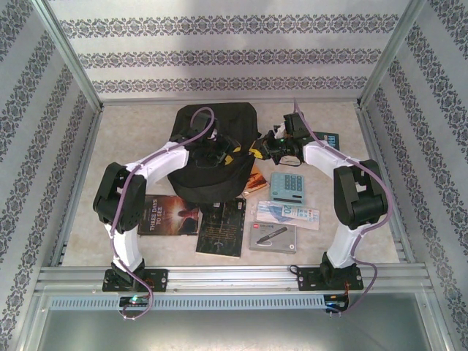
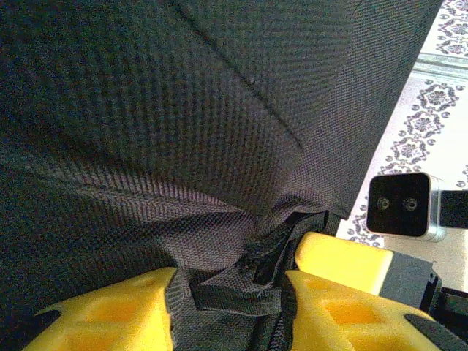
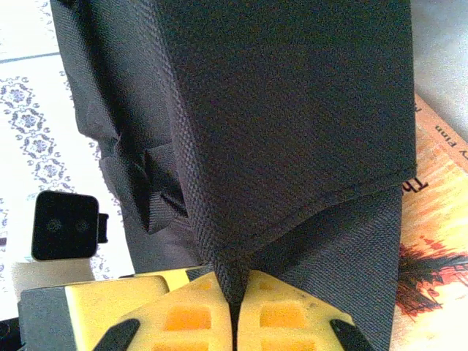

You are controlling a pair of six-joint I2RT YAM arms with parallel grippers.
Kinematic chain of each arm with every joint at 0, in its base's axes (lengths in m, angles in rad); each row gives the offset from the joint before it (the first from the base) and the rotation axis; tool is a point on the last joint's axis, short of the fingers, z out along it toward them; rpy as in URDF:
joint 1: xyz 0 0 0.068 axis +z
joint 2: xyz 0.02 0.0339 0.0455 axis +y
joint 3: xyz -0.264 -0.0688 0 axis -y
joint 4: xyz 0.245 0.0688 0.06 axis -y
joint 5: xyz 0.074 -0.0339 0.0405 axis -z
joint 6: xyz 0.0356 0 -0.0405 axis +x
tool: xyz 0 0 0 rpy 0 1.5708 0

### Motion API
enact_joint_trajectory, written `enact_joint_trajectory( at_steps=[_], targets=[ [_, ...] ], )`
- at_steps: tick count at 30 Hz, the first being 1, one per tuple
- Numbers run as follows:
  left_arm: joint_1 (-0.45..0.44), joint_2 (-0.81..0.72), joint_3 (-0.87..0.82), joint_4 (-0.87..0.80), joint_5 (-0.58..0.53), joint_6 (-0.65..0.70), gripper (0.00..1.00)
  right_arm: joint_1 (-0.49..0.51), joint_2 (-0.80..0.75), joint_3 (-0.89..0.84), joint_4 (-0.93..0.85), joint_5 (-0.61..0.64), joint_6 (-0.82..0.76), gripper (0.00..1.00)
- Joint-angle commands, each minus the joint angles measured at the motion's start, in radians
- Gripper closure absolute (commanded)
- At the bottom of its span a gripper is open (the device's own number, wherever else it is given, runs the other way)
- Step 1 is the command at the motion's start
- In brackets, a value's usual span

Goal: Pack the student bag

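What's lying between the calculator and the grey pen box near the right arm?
A flat pale packet with blue-green print lies there, between the calculator and the grey pen box; the top view shows it.

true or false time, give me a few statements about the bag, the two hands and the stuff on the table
1. The right hand pinches a fold of the student bag. True.
2. The left hand is well away from the bag. False: bag fabric is between its open fingers.
3. The calculator lies inside the bag. False: it lies on the table, to the right of the bag.
4. An orange book peeks out at the bag's edge. True.
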Motion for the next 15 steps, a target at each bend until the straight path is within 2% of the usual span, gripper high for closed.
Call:
enact_joint_trajectory(
  at_steps=[1,9,15],
  targets=[
    [-0.018,0.016,-0.026,0.053,0.016,-0.066,0.60,-0.004,-0.055,-0.013,0.070,-0.033,0.032,1.00],
    [-0.023,0.035,-0.035,0.072,0.011,-0.095,0.69,0.005,-0.055,-0.018,0.076,-0.035,0.034,1.00],
    [-0.022,0.050,-0.026,0.082,0.007,-0.102,0.82,0.005,-0.060,-0.019,0.071,-0.035,0.029,1.00]
  ],
)
